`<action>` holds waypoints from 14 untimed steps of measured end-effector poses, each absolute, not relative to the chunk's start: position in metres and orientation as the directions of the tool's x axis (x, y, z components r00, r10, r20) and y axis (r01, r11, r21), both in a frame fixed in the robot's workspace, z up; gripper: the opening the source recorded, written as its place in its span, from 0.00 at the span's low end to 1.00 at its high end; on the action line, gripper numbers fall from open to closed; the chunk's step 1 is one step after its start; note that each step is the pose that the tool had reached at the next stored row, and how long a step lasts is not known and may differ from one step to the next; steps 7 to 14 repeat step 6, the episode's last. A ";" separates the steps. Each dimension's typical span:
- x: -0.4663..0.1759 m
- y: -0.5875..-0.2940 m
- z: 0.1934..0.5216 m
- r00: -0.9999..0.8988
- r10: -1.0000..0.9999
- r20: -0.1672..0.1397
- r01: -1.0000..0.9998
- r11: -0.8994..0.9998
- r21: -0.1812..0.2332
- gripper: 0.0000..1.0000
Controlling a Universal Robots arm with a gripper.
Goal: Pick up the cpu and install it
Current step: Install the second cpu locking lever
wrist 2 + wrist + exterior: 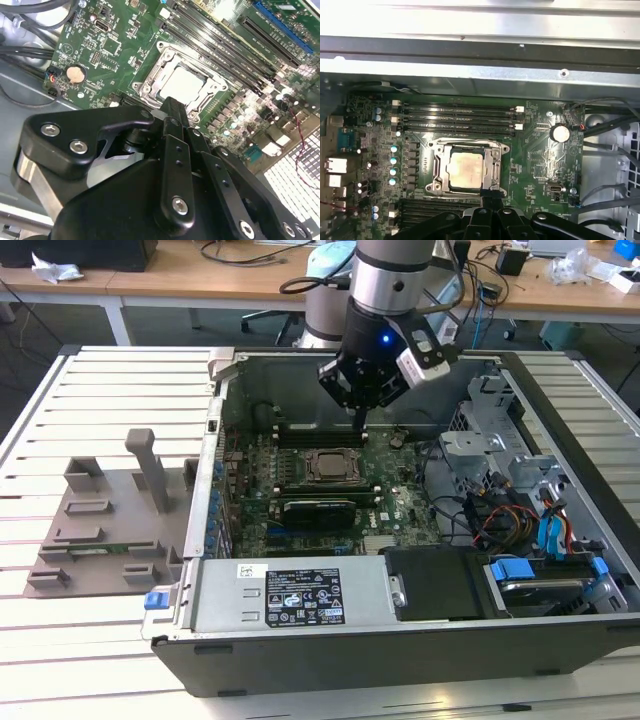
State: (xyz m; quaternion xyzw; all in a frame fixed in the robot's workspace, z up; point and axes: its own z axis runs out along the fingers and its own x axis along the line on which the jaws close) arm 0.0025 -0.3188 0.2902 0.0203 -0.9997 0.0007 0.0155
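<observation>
The cpu (465,169) is a pale silvery square lying flat inside the metal socket frame (436,167) on the green motherboard. It also shows as the cpu (182,85) in the second wrist view and the cpu (328,466) in the exterior view. My gripper (357,423) hangs inside the open computer case, just above the board and beside the socket's edge. In both wrist views the gripper (172,107) has its black fingers pressed together into one narrow tip, with nothing between them. That gripper tip (490,196) stands just off the socket frame's rim, not on the chip.
Memory slots (460,120) run along one side of the socket. A long black card (318,510) lies on the other side. The power supply (290,595), a drive cage (500,430) and loose cables (520,520) crowd the case. A grey fixture (110,520) sits at the exterior view's left.
</observation>
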 end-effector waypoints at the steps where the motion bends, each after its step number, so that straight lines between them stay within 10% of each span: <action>1: 0.002 -0.319 0.291 -0.999 -0.040 0.031 -0.040 0.999 -0.001 0.11; 14: 0.002 -0.319 0.292 -0.999 -0.040 0.031 -0.041 0.999 -0.001 0.11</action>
